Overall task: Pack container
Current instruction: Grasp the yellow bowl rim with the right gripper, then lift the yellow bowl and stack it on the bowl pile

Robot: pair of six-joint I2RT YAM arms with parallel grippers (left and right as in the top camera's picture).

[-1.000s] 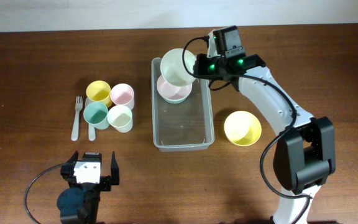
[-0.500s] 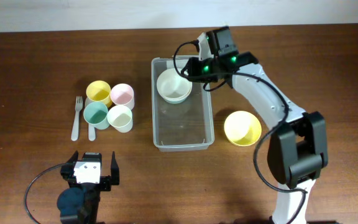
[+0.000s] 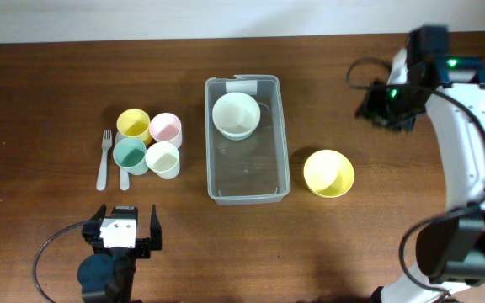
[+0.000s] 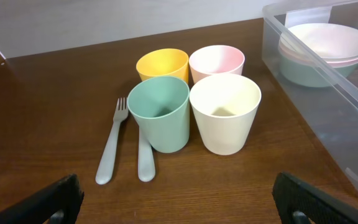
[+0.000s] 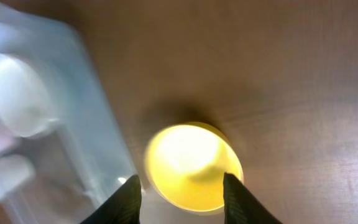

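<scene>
The clear container (image 3: 247, 187) lies lengthwise mid-table, with a cream bowl (image 3: 236, 114) nested on other bowls at its far end. A yellow bowl (image 3: 328, 172) sits on the table to its right. My right gripper (image 3: 379, 106) hovers well to the right of the container, beyond the yellow bowl, open and holding nothing. In the right wrist view the yellow bowl (image 5: 191, 163) shows far below between the spread fingers (image 5: 128, 200), with the container (image 5: 73, 134) blurred at left. My left gripper (image 3: 123, 240) rests open near the front left edge.
Left of the container stand a yellow cup (image 3: 133, 124), a pink cup (image 3: 166, 128), a teal cup (image 3: 130, 155) and a cream cup (image 3: 162, 159). A pale fork (image 3: 103, 160) and spoon (image 3: 125, 178) lie beside them. The left wrist view shows the same cups (image 4: 160, 112) and container wall (image 4: 328, 118).
My right gripper set the cream bowl onto the stack in the container, opened, and swung away to the right. The left arm has not moved.
</scene>
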